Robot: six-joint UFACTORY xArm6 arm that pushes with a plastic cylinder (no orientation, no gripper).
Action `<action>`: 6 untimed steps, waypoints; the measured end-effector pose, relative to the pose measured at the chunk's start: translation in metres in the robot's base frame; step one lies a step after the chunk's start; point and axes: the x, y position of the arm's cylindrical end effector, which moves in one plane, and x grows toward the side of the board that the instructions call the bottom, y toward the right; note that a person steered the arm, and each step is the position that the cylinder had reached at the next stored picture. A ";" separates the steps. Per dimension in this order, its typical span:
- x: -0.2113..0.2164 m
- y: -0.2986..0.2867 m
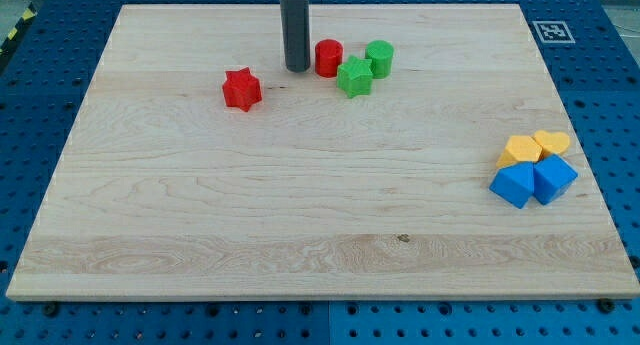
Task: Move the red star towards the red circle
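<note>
The red star (241, 89) lies on the wooden board in the upper left part of the view. The red circle (328, 58) stands to its right and a little higher. My tip (296, 68) rests on the board just left of the red circle, almost touching it, and to the upper right of the red star, about a block's width from it. The rod rises straight up out of the view's top.
A green star (354, 77) touches the red circle's lower right, with a green circle (379, 58) right of it. At the view's right sit a yellow hexagon (521, 149), a yellow heart (551, 142) and two blue blocks (513, 184) (553, 177). Board edge (320, 293) below.
</note>
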 end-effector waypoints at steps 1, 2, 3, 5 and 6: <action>-0.013 0.013; -0.015 0.014; -0.015 -0.012; -0.015 -0.148; 0.023 -0.171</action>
